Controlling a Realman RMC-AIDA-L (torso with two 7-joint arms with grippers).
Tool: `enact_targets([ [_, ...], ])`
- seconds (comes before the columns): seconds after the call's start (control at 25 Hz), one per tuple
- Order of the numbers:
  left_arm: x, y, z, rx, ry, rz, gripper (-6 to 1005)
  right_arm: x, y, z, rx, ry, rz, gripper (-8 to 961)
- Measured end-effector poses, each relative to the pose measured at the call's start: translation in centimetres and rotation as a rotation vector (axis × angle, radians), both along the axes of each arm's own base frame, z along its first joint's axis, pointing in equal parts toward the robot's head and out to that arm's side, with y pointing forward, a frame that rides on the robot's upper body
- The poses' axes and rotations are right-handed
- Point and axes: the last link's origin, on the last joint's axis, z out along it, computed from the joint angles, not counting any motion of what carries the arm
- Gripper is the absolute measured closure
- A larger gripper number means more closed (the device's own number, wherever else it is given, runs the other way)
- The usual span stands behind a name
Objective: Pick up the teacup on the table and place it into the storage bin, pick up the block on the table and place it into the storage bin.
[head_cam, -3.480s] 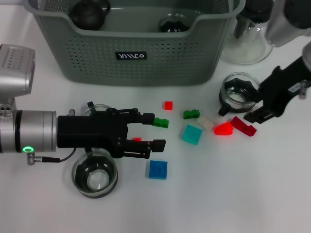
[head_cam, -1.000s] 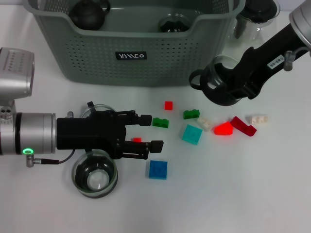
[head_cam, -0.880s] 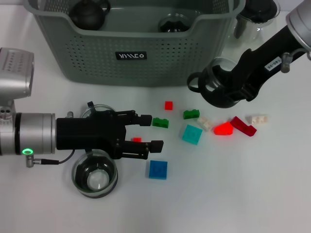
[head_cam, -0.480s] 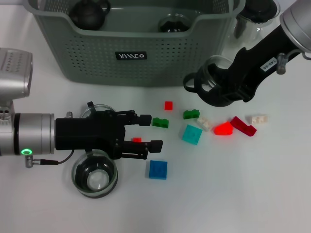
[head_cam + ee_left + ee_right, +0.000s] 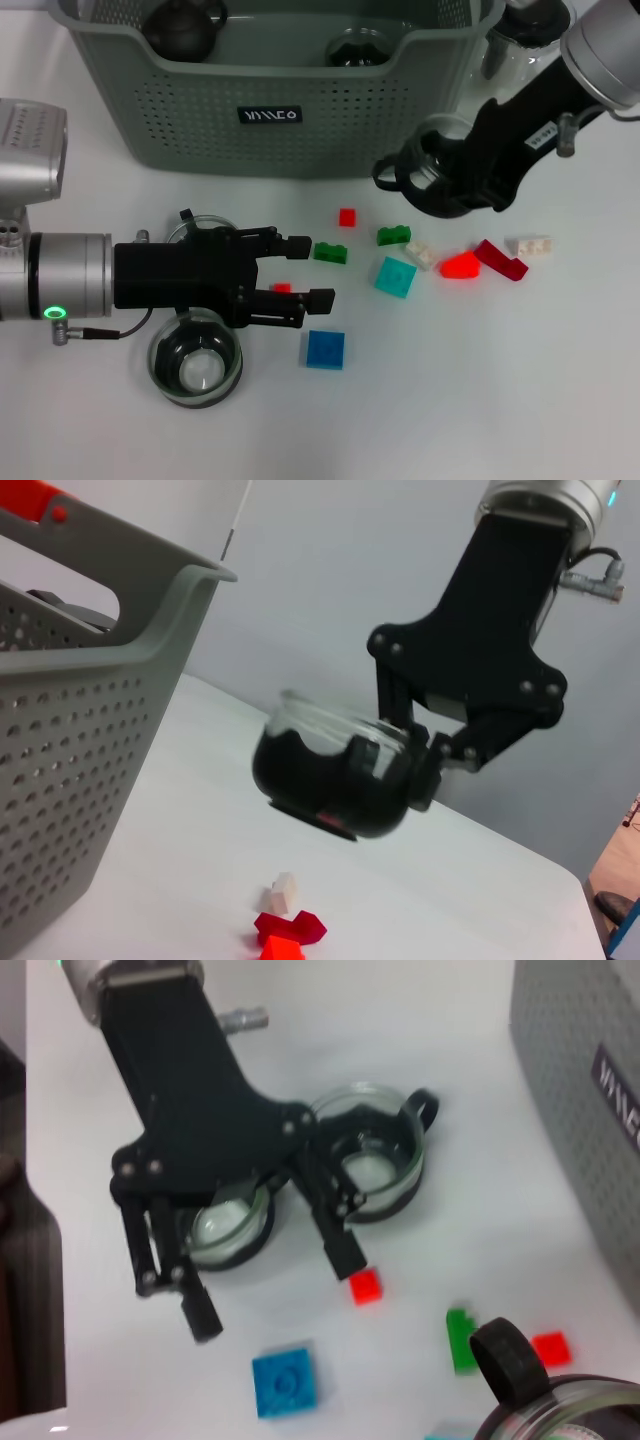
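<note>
Glass, so brittle and slick: the right tool (image 5: 455,185) is clenching the teacup (image 5: 432,180) by its rim, airborne at right of centre, beside the storage bin (image 5: 290,120). The left tool (image 5: 315,270) is hanging released over the tabletop (image 5: 480,380).

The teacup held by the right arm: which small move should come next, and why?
Probably raise it further and carry it toward the storage bin. The right tool holds the teacup off the table, beside the bin's wall and seemingly below its rim, so it likely needs more height first.
</note>
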Motion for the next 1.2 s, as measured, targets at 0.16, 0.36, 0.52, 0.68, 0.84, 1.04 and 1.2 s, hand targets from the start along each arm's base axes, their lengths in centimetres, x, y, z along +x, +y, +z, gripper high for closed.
enact_targets([
  [0.16, 0.0, 0.0, 0.0, -0.003, -0.001, -0.001, 190, -1.3, 0.1, 0.4, 0.010, 0.033, 0.012, 896],
  [0.36, 0.0, 0.0, 0.0, -0.004, -0.001, -0.002, 190, -4.3, 0.2, 1.4, 0.022, 0.102, 0.034, 896],
  [0.52, 0.1, 0.0, 0.0, -0.005, 0.000, -0.006, 191, -8.4, 0.3, 2.4, 0.013, 0.229, 0.063, 895],
  [0.68, 0.2, 0.2, 0.1, -0.004, 0.000, -0.012, 192, -12.1, 1.8, 4.2, 0.102, 0.355, 0.060, 895],
  [0.84, 0.3, 0.3, 0.2, -0.001, 0.004, -0.016, 192, -14.3, 4.9, 5.4, 0.269, 0.356, 0.029, 895],
  [1.04, 0.3, 0.4, 0.4, -0.004, 0.007, -0.023, 193, -14.0, 9.4, 4.3, 0.443, 0.224, -0.012, 895],
  [1.2, 0.4, 0.4, 0.6, -0.015, 0.005, -0.034, 194, -12.1, 11.7, 1.5, 0.511, 0.110, -0.022, 895],
])
